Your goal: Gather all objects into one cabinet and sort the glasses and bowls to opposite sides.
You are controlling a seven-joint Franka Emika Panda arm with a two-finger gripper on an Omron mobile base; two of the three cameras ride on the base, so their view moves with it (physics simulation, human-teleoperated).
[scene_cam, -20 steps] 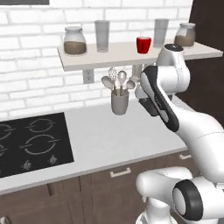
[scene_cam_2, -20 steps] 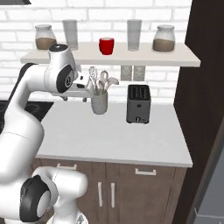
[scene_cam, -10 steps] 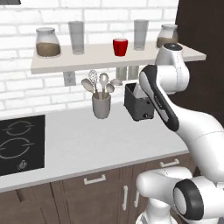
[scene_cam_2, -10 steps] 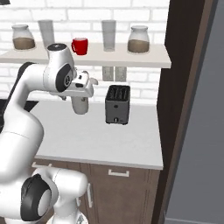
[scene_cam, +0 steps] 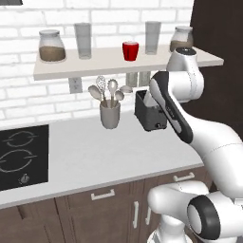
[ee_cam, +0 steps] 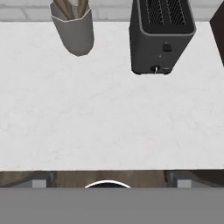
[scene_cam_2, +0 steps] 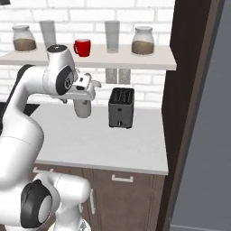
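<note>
A short red cup (scene_cam: 130,50) (scene_cam_2: 82,47) stands on the white wall shelf (scene_cam: 90,65), between two clear tumblers. My gripper (scene_cam_2: 85,91) hangs below shelf height over the white counter, in front of the utensil holder and left of the toaster. It points down at the bare counter. In the hand view its fingertips (ee_cam: 38,180) stand far apart at the bottom corners with nothing between them, so it is open. The cup is above the hand and apart from it. The bowls are out of view.
A black toaster (scene_cam: 151,112) (ee_cam: 162,37) and a grey utensil holder (scene_cam: 109,114) (ee_cam: 74,27) stand at the back of the counter (scene_cam: 90,154). Jars (scene_cam: 51,46) and tumblers (scene_cam: 82,40) share the shelf. A hob (scene_cam: 19,156) lies at left. A tall dark panel (scene_cam_2: 189,76) bounds the right.
The whole picture has slid left, so the base has driven to the right along the counter. The arm keeps its pose and the gripper stays open.
</note>
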